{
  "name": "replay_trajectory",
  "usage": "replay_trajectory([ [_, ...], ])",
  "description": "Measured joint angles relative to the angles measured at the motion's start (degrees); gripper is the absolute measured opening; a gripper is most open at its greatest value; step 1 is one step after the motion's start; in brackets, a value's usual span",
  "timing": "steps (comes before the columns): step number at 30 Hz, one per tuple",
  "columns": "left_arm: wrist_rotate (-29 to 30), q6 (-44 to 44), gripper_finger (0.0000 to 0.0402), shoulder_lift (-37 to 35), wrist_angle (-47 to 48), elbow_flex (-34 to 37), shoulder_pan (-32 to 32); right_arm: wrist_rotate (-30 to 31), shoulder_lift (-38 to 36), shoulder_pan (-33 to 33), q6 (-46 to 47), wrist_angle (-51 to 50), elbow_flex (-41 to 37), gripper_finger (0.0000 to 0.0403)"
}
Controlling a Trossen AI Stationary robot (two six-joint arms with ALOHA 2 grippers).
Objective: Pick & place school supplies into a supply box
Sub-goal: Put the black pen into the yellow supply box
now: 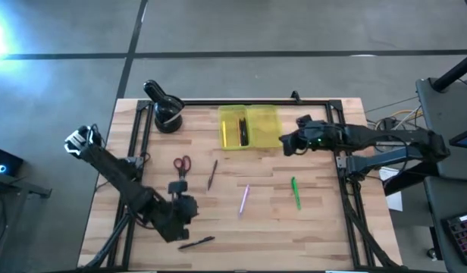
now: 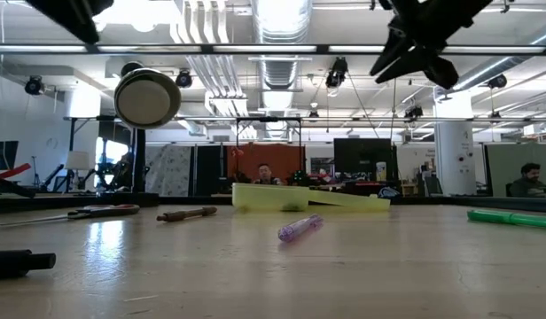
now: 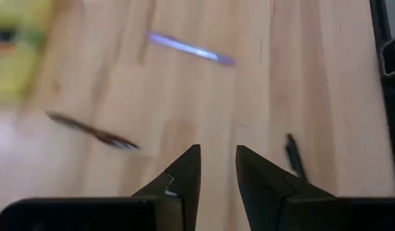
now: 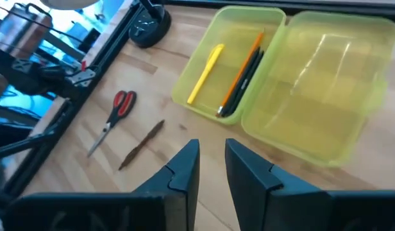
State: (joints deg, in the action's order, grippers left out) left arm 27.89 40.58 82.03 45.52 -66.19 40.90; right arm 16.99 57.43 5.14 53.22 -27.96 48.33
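Nearest the front edge, a black pen [image 1: 196,243] lies just beside the left gripper [image 1: 185,206], whose fingers [image 3: 184,176] stand narrowly apart and hold nothing. Risk: closing at that narrow gap could nudge a thin pen and send it rolling. Mid-table lie the scissors [image 1: 181,165], a brown pencil [image 1: 212,174], a purple pen [image 1: 244,199] and a green pen [image 1: 296,192], all well apart. Farther back, the open yellow box [image 1: 264,125] holds a yellow pen [image 4: 204,74] and others in one half. The right gripper [image 1: 286,142], narrowly open and empty, hangs just beside the box; a careless descent could shove it.
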Motion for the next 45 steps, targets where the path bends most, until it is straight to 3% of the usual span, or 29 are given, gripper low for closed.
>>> replay_trajectory([
  [10,-6.9,4.5,0.0083,9.9,-11.5,0.0,6.5,-0.2,-7.6,-0.3,-0.9,-0.1,-4.3,0.0065],
  [14,-7.9,12.2,0.0083,15.0,-15.1,0.0,8.2,-1.5,-8.8,-0.3,-3.4,-0.1,-4.2,0.0065],
  [18,-8.1,19.7,0.0083,18.5,-14.5,-0.5,9.2,-3.8,-10.1,-0.3,-5.6,-0.2,-4.2,0.0063],
  [24,-14.0,21.1,0.0083,24.1,-14.2,-3.2,9.3,-5.5,-12.0,-0.3,-7.3,-0.5,-4.2,0.0063],
  [28,-16.2,25.0,0.0083,27.7,-8.8,-5.9,9.3,-5.5,-13.5,-0.3,-7.4,-0.6,-4.2,0.0063],
  [32,-15.0,28.3,0.0083,29.7,-1.5,-9.7,9.2,-5.5,-14.8,-0.3,-7.4,-0.6,-4.2,0.0059],
  [38,-7.7,24.8,0.0083,29.1,1.4,-13.8,9.2,-5.5,-15.4,-0.3,-8.8,-0.6,-4.2,0.0059],
  [45,-7.6,21.2,0.0083,29.2,3.7,-13.1,9.2,-5.5,-15.0,-0.3,-8.9,-0.6,-4.2,0.0059],
])
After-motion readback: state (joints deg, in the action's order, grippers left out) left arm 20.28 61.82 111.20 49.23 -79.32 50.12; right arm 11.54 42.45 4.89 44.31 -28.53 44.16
